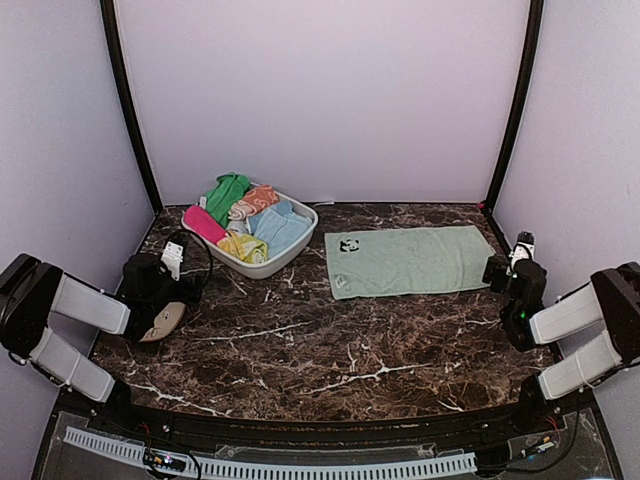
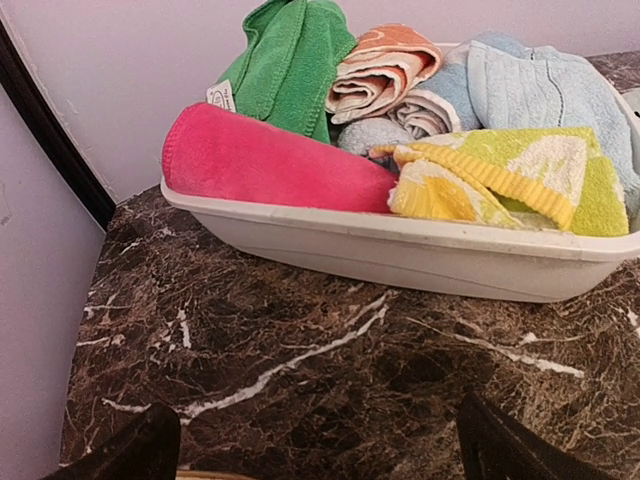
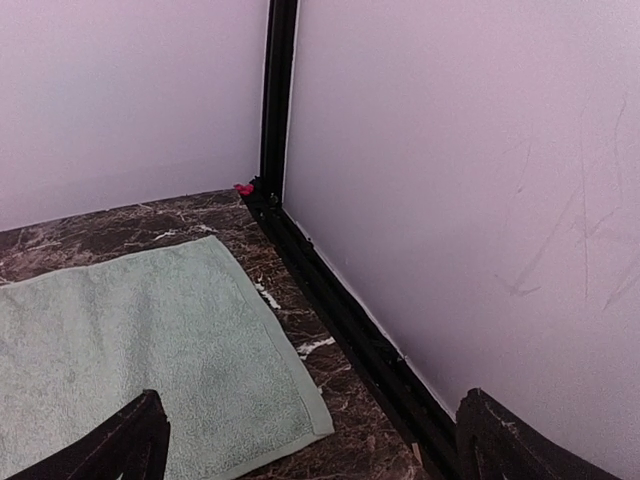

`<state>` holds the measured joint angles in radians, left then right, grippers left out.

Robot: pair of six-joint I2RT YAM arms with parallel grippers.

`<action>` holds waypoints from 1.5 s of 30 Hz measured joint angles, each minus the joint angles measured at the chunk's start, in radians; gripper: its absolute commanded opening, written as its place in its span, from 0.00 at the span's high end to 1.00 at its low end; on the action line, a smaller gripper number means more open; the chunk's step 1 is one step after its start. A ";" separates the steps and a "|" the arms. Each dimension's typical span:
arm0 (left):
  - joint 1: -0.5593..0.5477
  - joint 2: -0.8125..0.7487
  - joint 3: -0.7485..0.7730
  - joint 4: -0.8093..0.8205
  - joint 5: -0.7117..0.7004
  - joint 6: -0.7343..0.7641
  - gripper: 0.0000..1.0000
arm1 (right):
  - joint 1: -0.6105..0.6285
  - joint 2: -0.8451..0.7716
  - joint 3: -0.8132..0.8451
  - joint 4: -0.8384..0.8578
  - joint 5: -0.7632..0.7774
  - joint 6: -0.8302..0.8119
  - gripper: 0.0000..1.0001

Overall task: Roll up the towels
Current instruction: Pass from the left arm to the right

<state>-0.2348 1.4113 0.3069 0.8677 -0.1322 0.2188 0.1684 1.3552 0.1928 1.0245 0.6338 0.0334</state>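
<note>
A dark marble-patterned tabletop (image 1: 300, 350) is carrying three things. A white plastic basin (image 1: 283, 259) is sitting at its back left. A pale mint towel (image 1: 420, 262) with a panda patch (image 1: 349, 245) is lying flat at back right, apart from it.

1. Dark brown, stone-look table top (image 1: 300, 340), veined in white, smooth and slightly glossy.
2. Off-white plastic basin (image 2: 400, 250), smooth, with a dull sheen.
3. Soft, fleecy hot-pink towel (image 2: 270, 160), fine nap, matt.
4. Printed yellow-lime towel (image 2: 520, 175), short pile, ribbed yellow hem.
5. Looped terry mint towel (image 3: 150, 330), matt, with a flat stitched edge.
6. Fuzzy, matt green cloth (image 2: 290, 60); thick, ribbed blue towel (image 2: 550, 85).
7. Smooth, matt pale lilac walls (image 1: 320, 90), faintly scratched in the right wrist view.
8. Hard black frame posts (image 3: 277, 90), smooth, faint sheen, metal-like.
</note>
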 measured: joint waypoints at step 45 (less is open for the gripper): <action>0.211 0.174 -0.059 0.444 -0.027 -0.154 0.01 | -0.156 0.179 0.013 0.260 -0.368 0.028 0.00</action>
<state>-0.0242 1.5856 0.2481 1.3121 -0.1596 0.0643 0.0120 1.5341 0.2058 1.2842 0.2661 0.0612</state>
